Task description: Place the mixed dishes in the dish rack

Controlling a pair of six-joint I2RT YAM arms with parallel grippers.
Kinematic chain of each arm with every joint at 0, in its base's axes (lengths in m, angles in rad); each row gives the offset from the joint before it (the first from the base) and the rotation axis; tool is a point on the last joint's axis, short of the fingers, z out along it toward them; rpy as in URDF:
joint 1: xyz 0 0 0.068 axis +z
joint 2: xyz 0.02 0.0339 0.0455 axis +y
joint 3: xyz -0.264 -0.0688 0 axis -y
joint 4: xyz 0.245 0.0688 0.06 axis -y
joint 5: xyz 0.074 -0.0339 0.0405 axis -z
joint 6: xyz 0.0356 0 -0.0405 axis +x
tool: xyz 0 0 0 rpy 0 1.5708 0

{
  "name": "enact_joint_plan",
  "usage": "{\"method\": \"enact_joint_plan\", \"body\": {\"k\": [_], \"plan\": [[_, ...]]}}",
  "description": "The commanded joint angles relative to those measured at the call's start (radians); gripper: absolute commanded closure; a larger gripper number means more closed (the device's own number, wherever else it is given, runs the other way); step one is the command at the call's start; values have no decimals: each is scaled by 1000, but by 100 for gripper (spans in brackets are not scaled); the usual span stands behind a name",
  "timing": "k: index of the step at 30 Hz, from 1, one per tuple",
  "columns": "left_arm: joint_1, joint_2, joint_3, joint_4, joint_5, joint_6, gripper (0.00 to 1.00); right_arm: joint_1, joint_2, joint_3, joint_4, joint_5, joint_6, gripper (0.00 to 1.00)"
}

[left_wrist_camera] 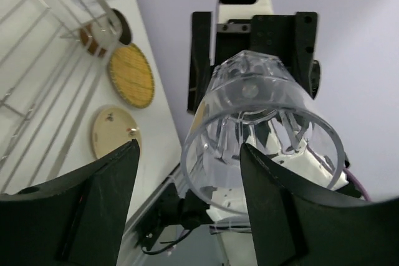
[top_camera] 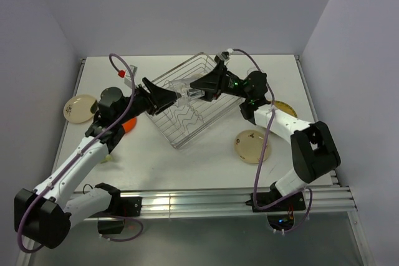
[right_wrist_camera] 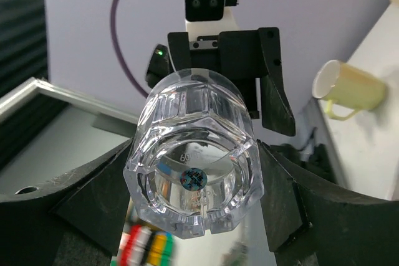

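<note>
Glass (right_wrist_camera: 193, 166) sideways above rack (top_camera: 206, 124), base tight in right fingers (right_wrist_camera: 93, 197), mouth between wide left fingers (left_wrist_camera: 93, 204).

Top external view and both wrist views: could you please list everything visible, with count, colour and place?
dish rack: one, silver wire, table centre.
clear items: two, transparent, a glass held above the rack, the other beyond the brown-and-white cup.
cream speckled plates: two, cream, one far left, the other right of the rack.
orange plate: one, orange, left of the rack, partly hidden.
yellow woven plate: one, yellow, right of the rack.
brown-and-white cup: one, beside the yellow plate.
pale-green mug: one, on the table's left side.
table: one, white.
left gripper: open, facing the glass's mouth.
right gripper: shut on the glass's base.
</note>
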Motion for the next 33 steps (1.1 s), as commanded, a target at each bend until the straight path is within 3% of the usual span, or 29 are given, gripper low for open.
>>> {"method": "enact_joint_plan", "body": {"k": [1,3,6,7,9,10,11,13,20,33], "plan": [[6,-74,69,-159,-101,143,28,-35,15,94,72,-82,-170,100],[8,-96,94,-290,-191,218,27,-65,27,131,32,-115,-238,100],[8,-143,102,-449,-302,283,26,-101,30,203,-213,-168,-501,100],[8,-159,100,-491,-378,296,26,-106,24,240,-527,-152,-787,100],[10,-163,82,-596,-442,304,27,-105,33,414,-957,-37,-1192,100],[8,-156,70,-620,-477,294,27,-77,44,510,-1240,42,-1505,100],[8,-151,38,-632,-488,286,28,-65,52,531,-1304,169,-1607,100],[8,-134,-8,-637,-505,263,30,-59,82,568,-1387,247,-1745,100],[-3,-10,14,-709,-598,247,36,-25,242,726,-1591,463,-1970,100],[-16,218,66,-674,-595,289,46,37,406,786,-1585,577,-2001,100]]}}
